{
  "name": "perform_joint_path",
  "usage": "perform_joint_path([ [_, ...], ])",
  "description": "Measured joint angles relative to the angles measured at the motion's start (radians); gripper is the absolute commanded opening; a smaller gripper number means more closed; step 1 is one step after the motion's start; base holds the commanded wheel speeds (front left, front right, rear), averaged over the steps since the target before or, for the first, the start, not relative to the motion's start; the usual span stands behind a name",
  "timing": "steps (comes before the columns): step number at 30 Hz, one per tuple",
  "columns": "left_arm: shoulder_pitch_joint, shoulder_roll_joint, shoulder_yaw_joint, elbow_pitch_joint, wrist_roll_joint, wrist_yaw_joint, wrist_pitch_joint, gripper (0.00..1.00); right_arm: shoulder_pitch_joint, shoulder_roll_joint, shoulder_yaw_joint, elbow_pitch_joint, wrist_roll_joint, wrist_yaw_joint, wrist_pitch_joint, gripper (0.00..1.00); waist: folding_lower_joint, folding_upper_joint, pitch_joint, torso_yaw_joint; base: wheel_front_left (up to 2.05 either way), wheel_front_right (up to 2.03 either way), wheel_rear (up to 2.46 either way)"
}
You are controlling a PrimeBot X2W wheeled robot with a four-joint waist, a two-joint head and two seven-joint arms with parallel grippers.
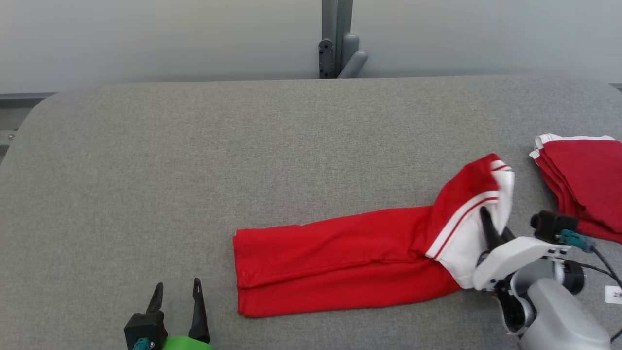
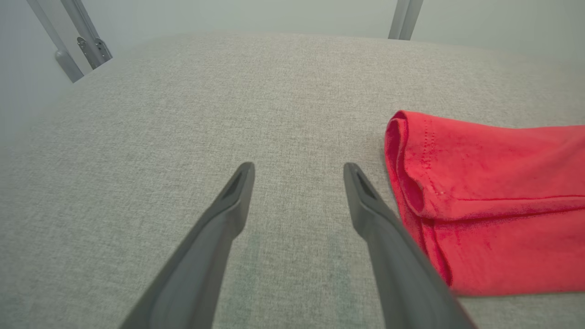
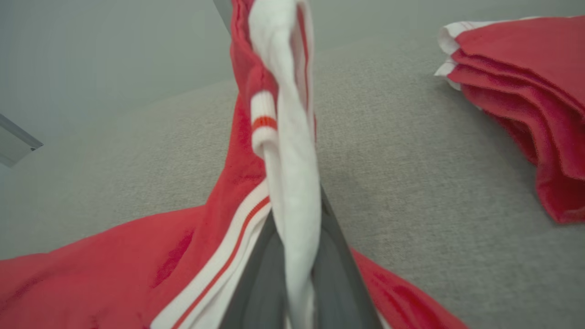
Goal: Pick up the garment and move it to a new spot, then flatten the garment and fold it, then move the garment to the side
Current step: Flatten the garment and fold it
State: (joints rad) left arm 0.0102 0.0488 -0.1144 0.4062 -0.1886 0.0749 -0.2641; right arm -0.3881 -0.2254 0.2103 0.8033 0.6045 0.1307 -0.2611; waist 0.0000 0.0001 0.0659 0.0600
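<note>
Head view: your red garment (image 1: 340, 257) lies long on the grey table (image 1: 194, 155), its white-trimmed end raised, pinched by your right gripper (image 1: 488, 226). Left wrist: your left gripper (image 2: 297, 171) stands wide, empty, beside the hem. Right wrist: fingers (image 3: 263, 283) clamp white fabric

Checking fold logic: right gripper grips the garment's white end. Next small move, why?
Probably carry it leftward over the flat garment: right gripper is shut on its raised white end; left gripper stands open, apart from the cloth.

Grey padded table (image 1: 194, 160), pale wall (image 1: 146, 34) behind.
</note>
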Motion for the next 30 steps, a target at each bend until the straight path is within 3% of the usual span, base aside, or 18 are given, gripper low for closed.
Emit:
perform_joint_path([
  [7, -0.006, 0.0, -0.044, 0.013, -0.01, -0.004, 0.0, 1.0, 0.077, 0.016, 0.249, -0.286, 0.157, 0.0, 0.17, 0.0, 0.0, 0.0, -0.024, -0.025, 0.0, 0.0, 0.0],
  [12, -0.021, 0.0, -0.085, 0.018, -0.019, -0.005, 0.0, 1.0, 0.096, 0.044, 0.362, -0.391, 0.251, 0.0, 0.258, 0.0, 0.0, 0.0, -0.03, 0.005, 0.0, 0.0, 0.0],
  [17, -0.021, 0.0, -0.115, 0.026, -0.023, -0.004, 0.0, 1.0, 0.06, 0.095, 0.434, -0.391, 0.268, 0.0, 0.278, 0.0, 0.0, -0.0001, -0.027, 0.064, 0.0, 0.0, 0.0],
  [24, -0.021, 0.0, -0.145, 0.042, -0.028, -0.004, 0.0, 1.0, -0.03, 0.154, 0.466, -0.257, 0.262, 0.0, 0.23, 0.0, 0.0, 0.0, -0.023, 0.169, 0.0, 0.0, 0.0],
  [25, -0.021, 0.0, -0.145, 0.042, -0.028, -0.004, 0.0, 1.0, -0.03, 0.154, 0.466, -0.257, 0.262, 0.0, 0.23, 0.38, 0.0, 0.0, -0.023, 0.169, 0.0, 0.0, 0.0],
  [26, -0.02, 0.0, -0.146, 0.043, -0.028, -0.004, 0.0, 1.0, -0.041, 0.16, 0.469, -0.235, 0.262, 0.0, 0.22, 1.0, 0.0, -0.0001, -0.022, 0.185, 0.0, 0.0, 0.0],
  [30, -0.019, 0.0, -0.139, 0.042, -0.028, -0.003, 0.0, 1.0, -0.082, 0.173, 0.479, -0.183, 0.259, 0.0, 0.139, 1.0, 0.0, 0.0, -0.021, 0.242, 0.0, 0.0, 0.0],
])
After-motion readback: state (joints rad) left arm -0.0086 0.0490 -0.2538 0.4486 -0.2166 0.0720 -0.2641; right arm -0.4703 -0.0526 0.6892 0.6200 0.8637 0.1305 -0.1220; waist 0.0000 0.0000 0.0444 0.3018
